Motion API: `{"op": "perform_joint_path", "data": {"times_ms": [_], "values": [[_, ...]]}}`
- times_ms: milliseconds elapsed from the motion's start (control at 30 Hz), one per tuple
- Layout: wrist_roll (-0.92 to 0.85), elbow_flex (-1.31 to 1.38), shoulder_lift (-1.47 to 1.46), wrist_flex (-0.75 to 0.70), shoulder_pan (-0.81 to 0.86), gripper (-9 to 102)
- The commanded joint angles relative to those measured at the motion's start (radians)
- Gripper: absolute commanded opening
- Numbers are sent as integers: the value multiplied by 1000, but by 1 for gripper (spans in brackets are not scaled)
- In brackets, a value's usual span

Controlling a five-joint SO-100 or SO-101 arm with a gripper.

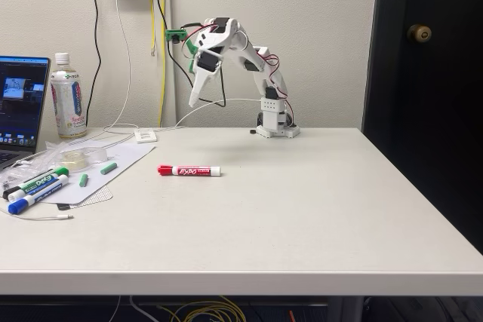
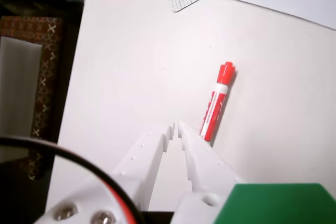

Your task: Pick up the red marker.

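Observation:
The red marker (image 1: 189,170) lies flat on the white table (image 1: 302,216), left of the middle, with its red cap to the left in the fixed view. In the wrist view the red marker (image 2: 216,103) lies just right of my fingertips, cap pointing away. My white gripper (image 1: 195,102) hangs in the air well above the table and behind the marker, pointing down. In the wrist view my gripper (image 2: 176,128) has its fingers almost touching, shut with nothing held.
At the left lie a green-capped marker (image 1: 39,182) and a blue-capped marker (image 1: 34,196) beside a sheet of paper (image 1: 113,164) with green caps (image 1: 109,167). A bottle (image 1: 67,99) and a laptop (image 1: 21,103) stand behind them. Cables hang on the wall.

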State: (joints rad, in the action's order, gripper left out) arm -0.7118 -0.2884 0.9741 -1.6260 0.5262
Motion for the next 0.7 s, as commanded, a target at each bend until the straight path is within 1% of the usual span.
{"op": "perform_joint_path", "data": {"times_ms": [0,100,300,333,500,667], "values": [[-86,40,-9,6,12,0],[-170,40,-43,0,26,0],[-247,40,-98,5,34,0],[-255,40,-107,5,35,0],[-281,40,-147,3,51,10],[-242,40,-184,-3,51,11]]}}
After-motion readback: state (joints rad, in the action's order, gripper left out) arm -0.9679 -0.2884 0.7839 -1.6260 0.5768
